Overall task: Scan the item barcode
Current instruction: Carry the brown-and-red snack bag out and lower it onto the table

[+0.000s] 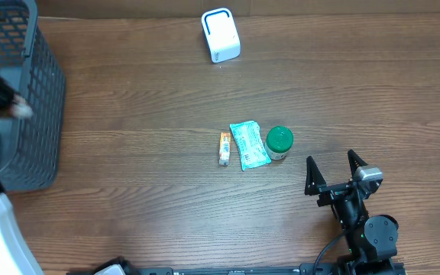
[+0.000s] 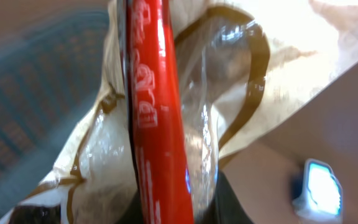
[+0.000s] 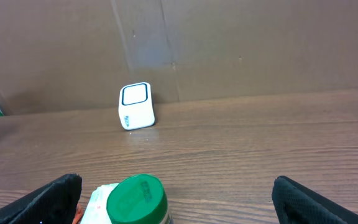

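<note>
Now | left gripper (image 2: 178, 214) pinches shut on snack bag (image 2: 229, 68) | likely light, soft, slippery film | you hold near its red band (image 2: 151, 112), avoid crushing | right gripper (image 3: 176, 199) gapes wide, empty.

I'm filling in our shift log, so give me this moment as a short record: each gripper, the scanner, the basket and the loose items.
left gripper: shut on a clear bag with a red strip, held close to the basket
right gripper: open, empty, right of the green-lidded jar
scanner: white, at the far side of the table
loose items: orange stick packet, teal packet, green-lidded jar, side by side mid-table
basket: grey mesh, left edge
</note>
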